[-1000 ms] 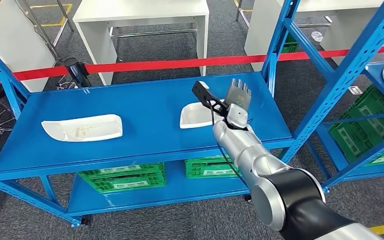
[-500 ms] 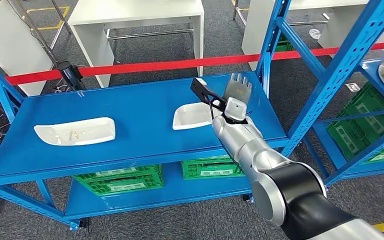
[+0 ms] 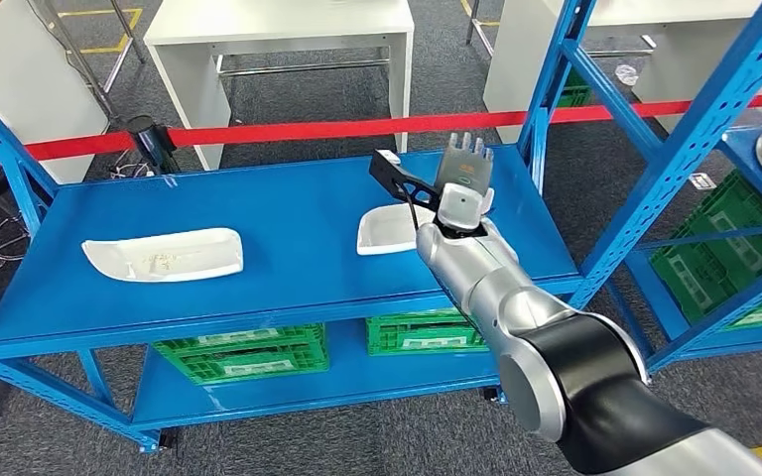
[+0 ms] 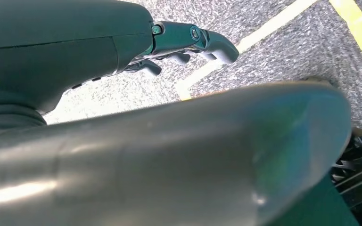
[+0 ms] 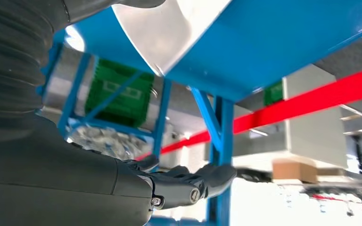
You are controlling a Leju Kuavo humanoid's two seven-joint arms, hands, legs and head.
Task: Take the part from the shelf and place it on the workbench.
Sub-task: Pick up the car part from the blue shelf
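Here, right hand (image 3: 459, 183) empty with fingers spread, just above white part (image 3: 387, 227) on blue shelf (image 3: 288, 238), not touching.

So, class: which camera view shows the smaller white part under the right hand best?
The head view: the smaller white part lies on the blue shelf, partly under the right hand. The right wrist view shows one white edge; the left wrist view faces the floor.
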